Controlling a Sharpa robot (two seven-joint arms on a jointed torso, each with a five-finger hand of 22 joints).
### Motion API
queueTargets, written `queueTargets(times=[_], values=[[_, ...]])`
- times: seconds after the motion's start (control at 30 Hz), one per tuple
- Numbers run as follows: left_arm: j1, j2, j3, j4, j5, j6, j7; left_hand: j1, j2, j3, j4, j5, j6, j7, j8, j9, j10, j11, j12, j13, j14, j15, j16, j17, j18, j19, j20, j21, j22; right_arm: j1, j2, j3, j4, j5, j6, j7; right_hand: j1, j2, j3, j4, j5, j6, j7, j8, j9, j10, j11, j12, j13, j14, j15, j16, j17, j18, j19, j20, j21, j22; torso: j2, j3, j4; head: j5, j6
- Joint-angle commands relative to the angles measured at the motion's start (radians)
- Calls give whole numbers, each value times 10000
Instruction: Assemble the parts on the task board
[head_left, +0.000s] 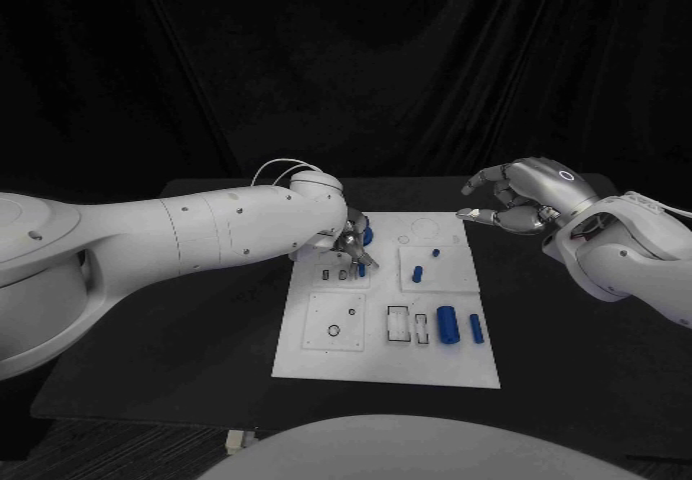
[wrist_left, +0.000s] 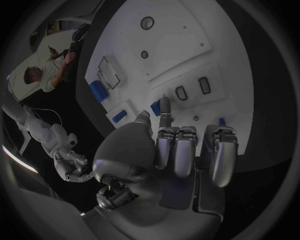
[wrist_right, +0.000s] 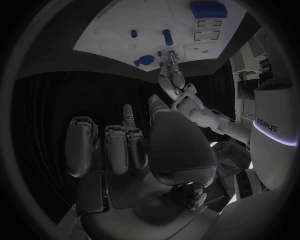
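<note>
Task board (head_left: 387, 360), a white plate, lies in the middle of the black tabletop (head_left: 188, 340), with small blue parts on it: two upright-looking cylinders (head_left: 449, 326) side by side near its right edge, a smaller peg (head_left: 417, 272) nearer the middle, and another small piece (head_left: 436, 252) beyond that. The left robot hand (head_left: 351, 243) reaches over the board's far left corner, fingers pointing down at the plate, right beside a round blue part (head_left: 366, 235); whether it actually grips anything I cannot tell, since the fingers hide the contact. In the left wrist view its fingertips (wrist_left: 164, 106) hover close to the rectangular slots (wrist_left: 190, 89) in the board. The right robot hand (head_left: 522, 198) hangs above the tabletop just off the board's far right corner, fingers curled loosely inward, holding nothing.
</note>
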Motion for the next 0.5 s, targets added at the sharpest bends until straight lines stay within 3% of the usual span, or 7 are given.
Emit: queueTargets(times=[0.03, 0.5], values=[[-22, 21, 10, -8, 4, 154, 175, 101, -19, 65, -22, 37, 60, 14, -69, 17, 1061, -21, 26, 2623, 1039, -35, 25, 2635, -24, 944, -35, -44, 2507, -24, -11, 8, -6, -15, 18, -165, 39, 96, 16, -60, 57, 44, -1, 49, -11, 1028, 83, 25, 2635, 866, 81, -35, 1836, 173, 196, 76, -24, 1983, 3, -1, -7, 17, -2], [-40, -16, 10, -5, 4, 245, 180, 263, -100, 308, -252, 85, 80, 5, -246, 41, 1061, -27, 26, 2623, 1039, -41, 25, 2635, -13, 909, -40, -67, 2473, -25, 14, 8, -31, -15, 74, -209, 41, 98, 12, -62, 58, 46, 1, 50, -13, 1028, 84, 25, 2635, 864, 83, -41, 1827, 173, 195, 78, -25, 1982, -9, 2, 2, 50, -2]])
